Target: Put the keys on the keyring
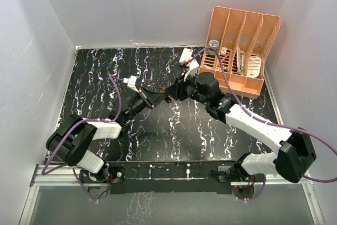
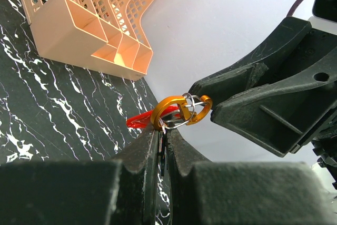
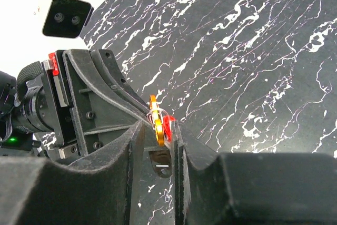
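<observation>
I'm at the handover step, with both arms meeting above the middle of the black white-veined tabletop [image 1: 105, 77]. The thin orange metal keyring [image 2: 158, 114] is up off the surface at the tip of the left gripper [image 2: 163, 133], whose jaws are pressed together on the ring's lower edge. The small red-headed key [image 2: 141, 120] lies against the ring, poking out to its left.

The right gripper [image 3: 159, 130] sits round the same bundle, its jaws narrowly apart with ring and red head between them. I can't tell whether they bite yet.

By my reckoning the next move needs the right jaws to close on the bundle and the left to let go. There is little room between the fingertips.

Both wrist views show a thin silvery wire loop [image 2: 189, 110] tangled through the ring. The right wrist view shows a dark slotted tab [image 3: 160, 163] hanging below, possibly the black-headed key. From overhead the ring is a mere speck, with the peach slotted plastic rack [image 1: 245, 46] at far right
</observation>
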